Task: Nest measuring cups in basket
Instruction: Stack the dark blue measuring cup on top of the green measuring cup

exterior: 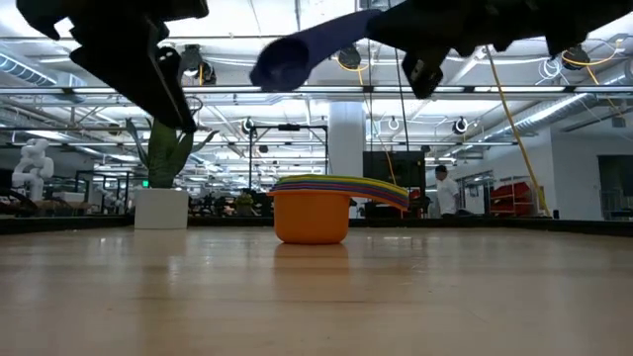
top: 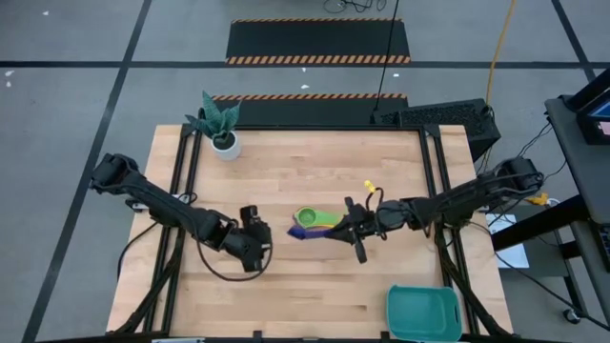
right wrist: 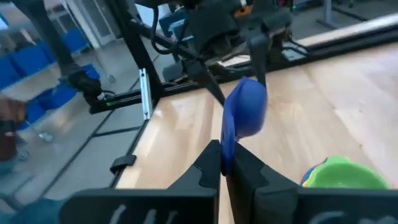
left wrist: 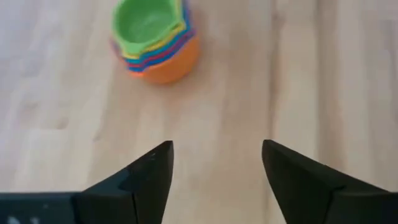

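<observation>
Risk lies chiefly with the dark blue cup (right wrist: 244,115), clamped by its handle edge in the right jaws (right wrist: 224,163) above the table (top: 286,286); we judge so thin a pinch could let it twist or drop beside the stack of cups (top: 313,222). Left jaws (left wrist: 214,177) stand apart, empty, near the stack. The basket (top: 424,312) sits well apart at the table's near right edge; open table lies between.

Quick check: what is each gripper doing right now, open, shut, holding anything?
Left gripper: open, empty, short of the stacked cups.
Right gripper: shut on the dark blue cup by its handle, above the table.
</observation>
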Motion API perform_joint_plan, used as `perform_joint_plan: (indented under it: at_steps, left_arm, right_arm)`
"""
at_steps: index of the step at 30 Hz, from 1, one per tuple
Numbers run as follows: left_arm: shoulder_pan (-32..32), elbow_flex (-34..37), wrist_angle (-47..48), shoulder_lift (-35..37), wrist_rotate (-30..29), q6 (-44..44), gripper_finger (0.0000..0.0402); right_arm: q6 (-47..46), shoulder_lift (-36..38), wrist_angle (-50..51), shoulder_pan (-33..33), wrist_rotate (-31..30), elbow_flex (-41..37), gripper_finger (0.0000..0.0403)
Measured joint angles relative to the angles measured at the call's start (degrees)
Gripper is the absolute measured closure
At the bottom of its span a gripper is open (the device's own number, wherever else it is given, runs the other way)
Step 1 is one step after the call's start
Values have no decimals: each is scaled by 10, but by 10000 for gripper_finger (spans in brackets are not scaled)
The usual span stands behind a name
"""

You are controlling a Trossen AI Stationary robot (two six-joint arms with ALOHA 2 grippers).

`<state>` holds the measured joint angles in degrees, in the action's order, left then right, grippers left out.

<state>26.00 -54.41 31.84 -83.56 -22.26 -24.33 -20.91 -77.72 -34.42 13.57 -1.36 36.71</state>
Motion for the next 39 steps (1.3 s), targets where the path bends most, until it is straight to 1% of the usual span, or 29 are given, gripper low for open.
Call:
perform_joint_plan:
  at_steps: [2, 4, 7, 9, 12, 15, 23, 29, 33, 39]
  left_arm:
    - [0, 0, 19, 10, -15, -2, 150]
    - [-2, 0, 43, 22, -30, 1, 149]
    - [-8, 0, 47, 38, -46, 14, 149]
    - [-15, 0, 43, 49, -51, 18, 149]
    - [-19, 0, 49, 60, -52, 22, 149]
    - [-21, -1, 40, 62, -54, 27, 149]
    - [-20, 0, 36, 63, -54, 31, 149]
    - [-20, 0, 24, 63, -54, 30, 149]
    - [-20, 0, 16, 63, -54, 32, 149]
    - [-20, 0, 11, 63, -54, 48, 149]
  right_arm:
    - [-16, 4, -17, 5, -17, -13, 402]
    - [-34, 1, -43, 7, -18, -27, 402]
    - [-62, -20, -88, 8, -18, -46, 402]
    - [-76, -33, -127, 8, -32, -58, 402]
    - [-86, -55, -202, 8, -73, -75, 402]
    - [-95, -73, -239, 2, -79, -92, 401]
    - [-140, -94, -239, -29, -79, -121, 400]
    - [-147, -93, -262, -50, -77, -136, 399]
    - [-164, -94, -262, -53, -77, -148, 399]
    - [-173, -94, -292, -48, -76, -155, 399]
